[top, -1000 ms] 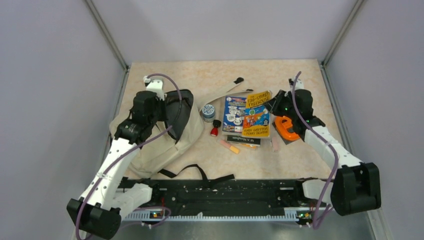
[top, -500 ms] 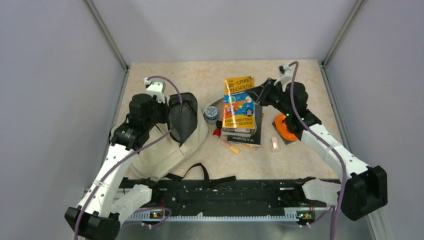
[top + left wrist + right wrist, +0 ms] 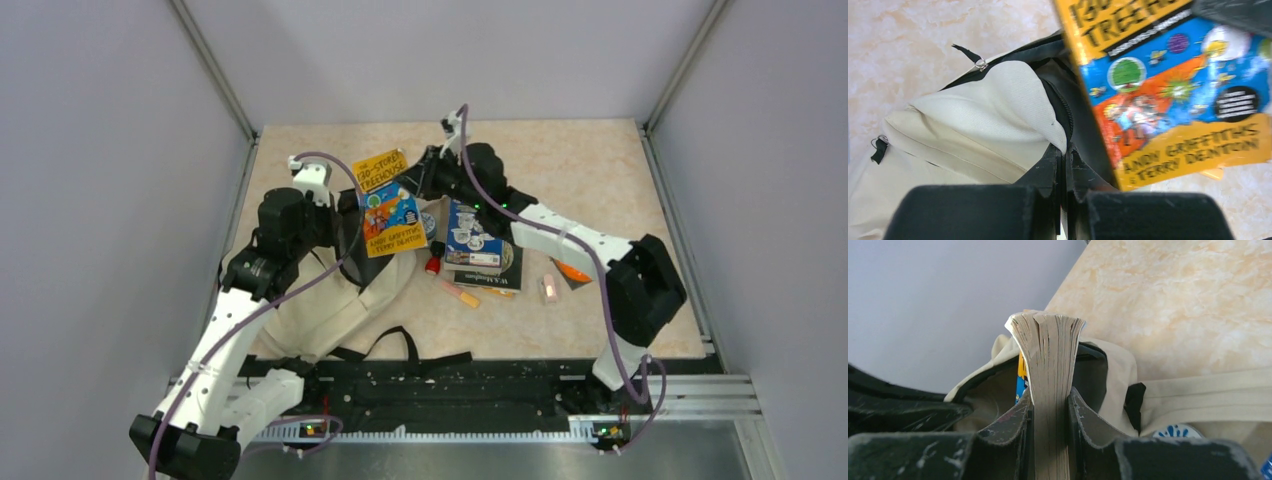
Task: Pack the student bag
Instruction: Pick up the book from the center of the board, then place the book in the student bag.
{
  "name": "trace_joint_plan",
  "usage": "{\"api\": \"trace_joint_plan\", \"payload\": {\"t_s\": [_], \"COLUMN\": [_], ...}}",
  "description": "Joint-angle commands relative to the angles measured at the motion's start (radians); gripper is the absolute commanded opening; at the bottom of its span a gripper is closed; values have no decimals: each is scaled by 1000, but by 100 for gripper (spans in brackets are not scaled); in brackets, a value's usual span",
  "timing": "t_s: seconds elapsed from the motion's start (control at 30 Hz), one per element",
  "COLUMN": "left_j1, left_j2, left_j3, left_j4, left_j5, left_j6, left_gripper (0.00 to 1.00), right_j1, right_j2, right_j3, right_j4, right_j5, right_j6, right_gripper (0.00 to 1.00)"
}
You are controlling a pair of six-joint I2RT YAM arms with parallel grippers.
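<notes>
The beige student bag (image 3: 300,300) lies at the left, its dark mouth facing right. My left gripper (image 3: 338,218) is shut on the upper rim of that mouth (image 3: 1066,150), holding it up; the cream canvas (image 3: 973,115) spreads to its left. A yellow and blue book (image 3: 385,205) hangs tilted just over the opening, with my right gripper (image 3: 425,185) shut on its far edge. In the right wrist view the book's page edge (image 3: 1048,370) stands between the fingers (image 3: 1088,425), with the bag's opening (image 3: 1098,375) right behind it. The cover (image 3: 1168,95) fills the left wrist view's right side.
A blue picture book (image 3: 470,235) rests on a black book (image 3: 497,279) at the centre. Beside them are a small red item (image 3: 430,265), an orange marker (image 3: 458,293), a pink stick (image 3: 548,288) and an orange object (image 3: 572,270). Black straps (image 3: 400,345) trail toward the rail.
My right arm has swung left, carrying the yellow book from above the book stack to over the bag's mouth. The left arm has kept its hold on the rim.
</notes>
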Motion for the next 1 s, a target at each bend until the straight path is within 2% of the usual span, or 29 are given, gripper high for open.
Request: {"api": "trace_joint_plan", "payload": {"t_s": [0.0,0.13,0.37,0.57,0.97], "left_j1": [-1,-1,-1,-1,-1], "left_j2": [-35,-55,-75,-64,-69], "left_j3": [-3,-14,-28,-25,-28], "left_j4": [99,117,138,137,142], "left_j5": [27,-3,-35,-23,7], "left_j6": [-8,-12,-13,-14,-10], "left_gripper": [0,0,0,0,0], "right_j1": [56,100,167,181,184], "right_j2": [102,209,249,279,421], "right_j3": [169,230,205,202,345], "right_j4": [51,-20,-37,-15,3], "right_j5": [118,165,148,63,-120], "right_j6": [-67,-109,-94,-23,97], "right_gripper": [0,0,0,0,0]}}
